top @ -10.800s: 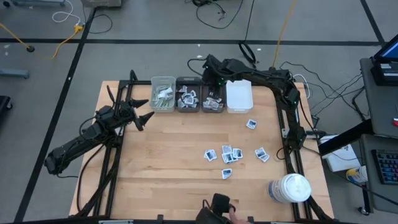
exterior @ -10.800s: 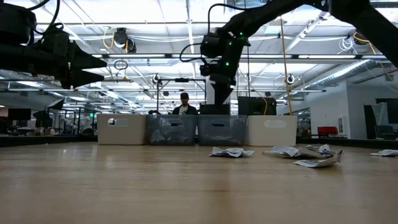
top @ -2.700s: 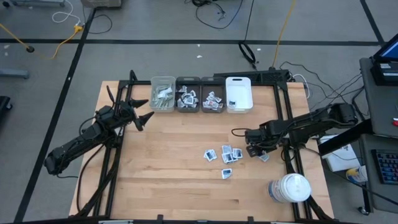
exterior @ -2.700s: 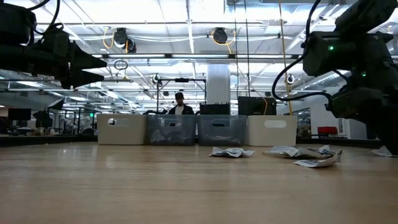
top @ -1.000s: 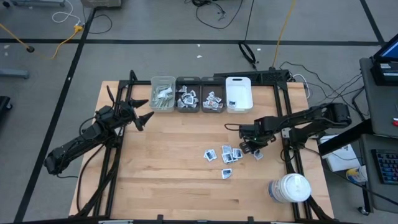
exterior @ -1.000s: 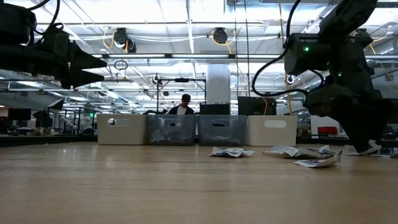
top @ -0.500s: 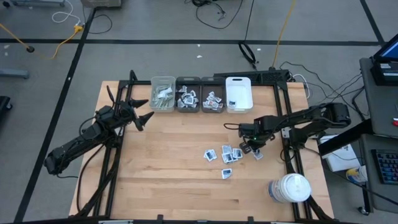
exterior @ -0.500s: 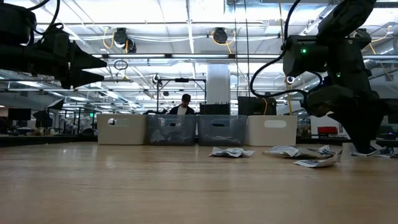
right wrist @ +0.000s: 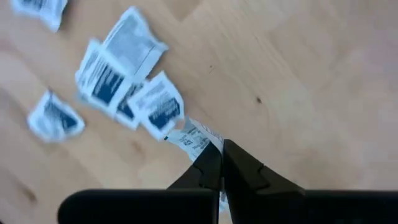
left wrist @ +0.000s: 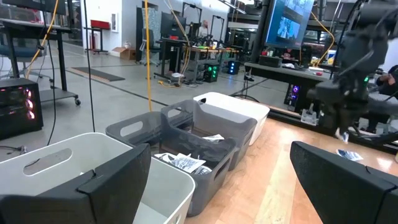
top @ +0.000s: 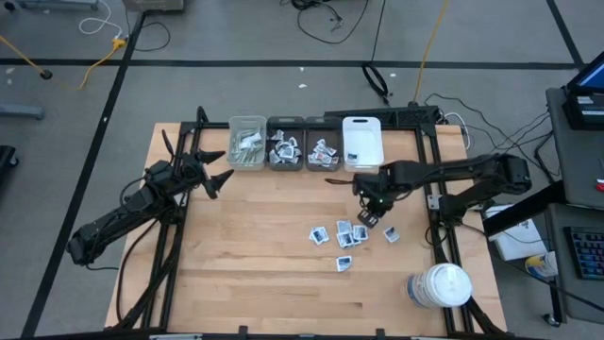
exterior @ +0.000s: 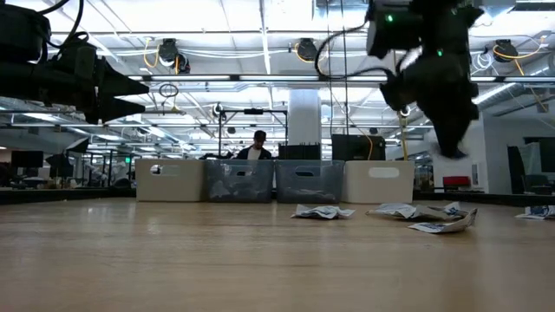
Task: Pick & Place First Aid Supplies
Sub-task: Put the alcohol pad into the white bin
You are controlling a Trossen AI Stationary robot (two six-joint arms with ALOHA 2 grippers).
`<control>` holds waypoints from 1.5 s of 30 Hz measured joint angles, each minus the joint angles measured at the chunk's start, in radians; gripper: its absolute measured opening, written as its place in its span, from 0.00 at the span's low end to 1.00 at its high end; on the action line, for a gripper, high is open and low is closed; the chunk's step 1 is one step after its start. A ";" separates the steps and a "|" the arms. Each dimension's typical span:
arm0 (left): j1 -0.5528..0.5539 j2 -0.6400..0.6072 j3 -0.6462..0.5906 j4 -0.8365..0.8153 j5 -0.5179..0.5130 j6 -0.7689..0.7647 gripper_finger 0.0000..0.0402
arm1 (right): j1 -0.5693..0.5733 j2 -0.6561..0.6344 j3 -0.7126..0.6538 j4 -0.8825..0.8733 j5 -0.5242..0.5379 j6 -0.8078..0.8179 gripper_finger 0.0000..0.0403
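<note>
Several small white sachets with dark print, the first aid supplies, lie flat on the wooden table right of centre; they also show as sachets below in the right wrist view. My right gripper hangs above them, pointing down, shut on one sachet. In the low view my right gripper is well above the table. My left gripper waits open at the table's left, level, facing the bins. My right gripper pinches one sachet by its edge between its two fingertips. The fingers come from above, pointing down. The sachet sticks out sideways from the tips, lifted clear of the table and of the other sachets.
A row of small bins stands at the far edge: a pale one, two grey ones holding sachets, and a white one. A large white jar stands at the near right corner. One sachet lies apart.
My right gripper has shut on a sachet at the table, then risen with it, drifting a little toward the bins while its wrist rolled. The sachet is now lifted clear of the table; the other sachets stay where they were.
</note>
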 joint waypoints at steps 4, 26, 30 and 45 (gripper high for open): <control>0.000 0.000 0.000 0.000 0.000 0.000 0.98 | -0.002 0.014 0.109 -0.109 -0.001 -0.183 0.00; 0.000 0.000 0.000 0.000 0.000 0.000 0.98 | -0.556 0.375 0.655 -0.343 0.087 -0.797 0.00; 0.000 0.000 0.000 0.000 0.000 0.000 0.98 | -0.628 0.434 0.758 -0.367 0.083 -0.837 0.00; 0.000 0.000 0.000 0.000 0.000 0.000 0.98 | -0.647 0.450 0.494 0.015 0.135 -0.760 0.00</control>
